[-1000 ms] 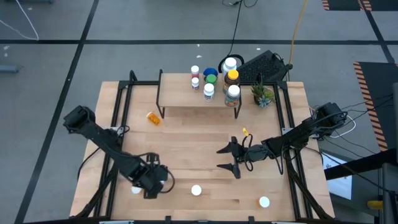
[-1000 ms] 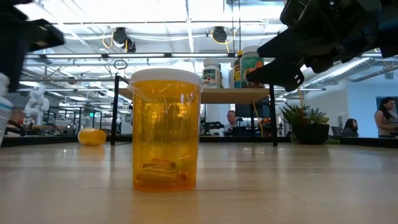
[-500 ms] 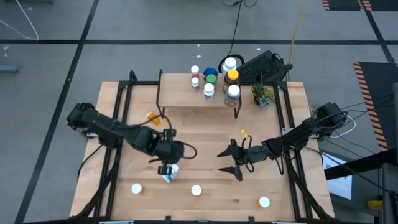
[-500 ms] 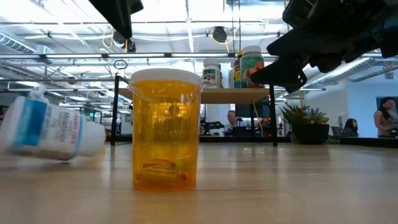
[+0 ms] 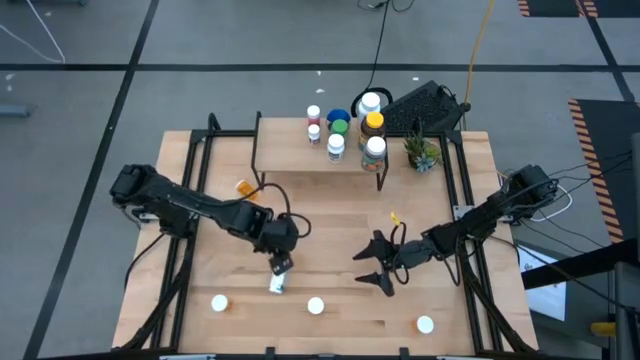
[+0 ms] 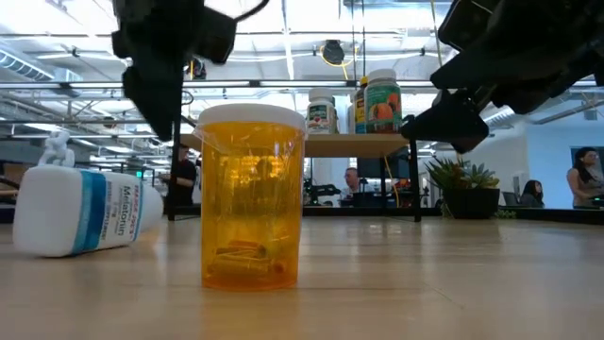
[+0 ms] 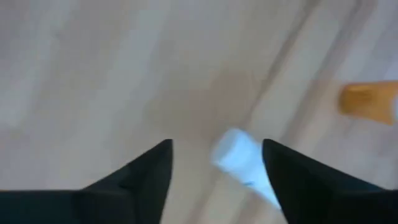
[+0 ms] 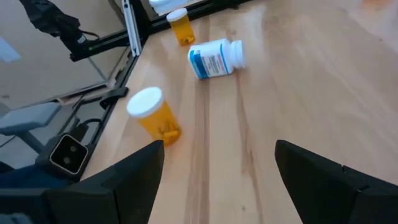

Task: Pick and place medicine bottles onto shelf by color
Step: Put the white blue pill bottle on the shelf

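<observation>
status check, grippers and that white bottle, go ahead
Left gripper open above white bottle, which lies on its side, released. Right gripper open, idle mid-table. Shelf path unobstructed.

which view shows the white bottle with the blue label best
The low view: white bottle lies on its side, label readable. Right wrist view shows it whole but farther off; high view tiny; left wrist view blurred.

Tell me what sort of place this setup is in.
Probably a robotics lab or open workshop: a taped concrete floor surrounds the table, exposed ceiling trusses with strip lights run overhead, and people are in the background.
</observation>
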Available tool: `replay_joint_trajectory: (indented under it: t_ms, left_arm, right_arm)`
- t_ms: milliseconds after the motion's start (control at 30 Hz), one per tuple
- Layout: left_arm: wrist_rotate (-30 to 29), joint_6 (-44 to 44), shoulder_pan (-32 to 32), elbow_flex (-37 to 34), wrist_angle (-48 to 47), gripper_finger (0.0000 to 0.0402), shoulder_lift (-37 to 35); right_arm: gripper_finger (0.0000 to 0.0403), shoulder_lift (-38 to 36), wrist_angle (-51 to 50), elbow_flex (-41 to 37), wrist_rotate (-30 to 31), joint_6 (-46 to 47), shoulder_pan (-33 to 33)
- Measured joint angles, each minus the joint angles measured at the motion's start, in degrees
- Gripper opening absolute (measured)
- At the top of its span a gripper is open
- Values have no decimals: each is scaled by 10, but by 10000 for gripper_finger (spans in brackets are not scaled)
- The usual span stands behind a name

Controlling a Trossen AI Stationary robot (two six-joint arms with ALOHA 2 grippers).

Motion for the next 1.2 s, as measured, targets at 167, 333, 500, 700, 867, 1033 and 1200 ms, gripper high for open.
replay_joint_trajectory:
  t_ms: [167, 333, 500, 700, 867, 1033, 1200]
  left_arm:
    - [39, -113, -14, -36, 57, 321, 0]
    - [12, -197, -32, -58, 62, 336, 0]
    - [-22, -236, -48, -82, 135, 325, 0]
    - [-22, -277, -59, -109, 131, 307, 19]
    - [-11, -284, -60, -111, 151, 304, 44]
    - [14, -273, -61, -111, 180, 301, 72]
    - [29, -263, -60, -111, 183, 270, 86]
  right_arm:
    - [299, 0, -26, 0, 0, 12, 8]
    - [299, 0, -37, 0, 0, 11, 9]
    - [299, 0, -39, 0, 0, 4, 9]
    - [299, 0, -38, 0, -1, 0, 9]
    - [299, 0, -37, 0, -2, -2, 8]
    - [299, 0, -36, 0, -2, 0, 8]
    - [299, 0, -39, 0, -2, 10, 8]
